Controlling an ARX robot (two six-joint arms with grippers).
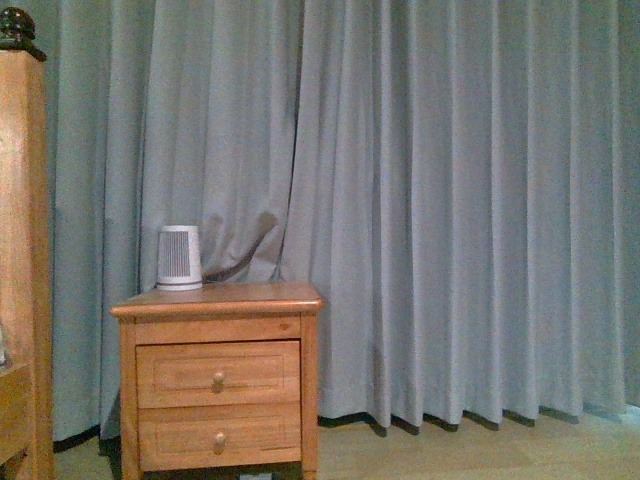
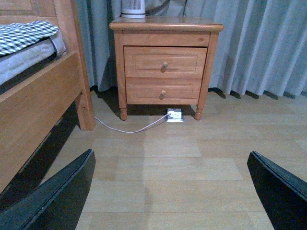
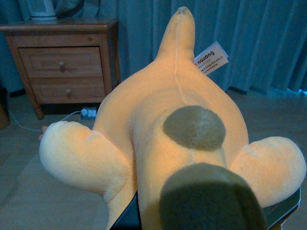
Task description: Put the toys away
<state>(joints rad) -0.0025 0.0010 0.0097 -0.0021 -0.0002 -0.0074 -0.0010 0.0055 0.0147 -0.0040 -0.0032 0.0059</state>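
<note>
front view: a wooden nightstand (image 1: 218,375) with two drawers stands against a long grey-blue curtain (image 1: 450,200), and a small white ribbed appliance (image 1: 179,258) sits on its top. a wooden bed post (image 1: 20,250) shows at the left edge. neither arm is in sight here.

left wrist view: the left end effector (image 2: 171,154) hangs above the wooden floor (image 2: 192,191), its dark fingers (image 2: 57,196) spread wide with nothing between them. ahead is the same nightstand; a white cable (image 2: 129,129) runs across the floor to a power strip (image 2: 175,115) lying beneath it. beside it is the bed (image 2: 33,96) with checked bedding (image 2: 24,36).

right wrist view: the orange-yellow plush toy (image 3: 158,124) fills the view, up off the floor, a white tag (image 3: 211,58) near its far end. the right end effector (image 3: 206,213) is clamped on it, dark finger edges showing under its body.
</note>
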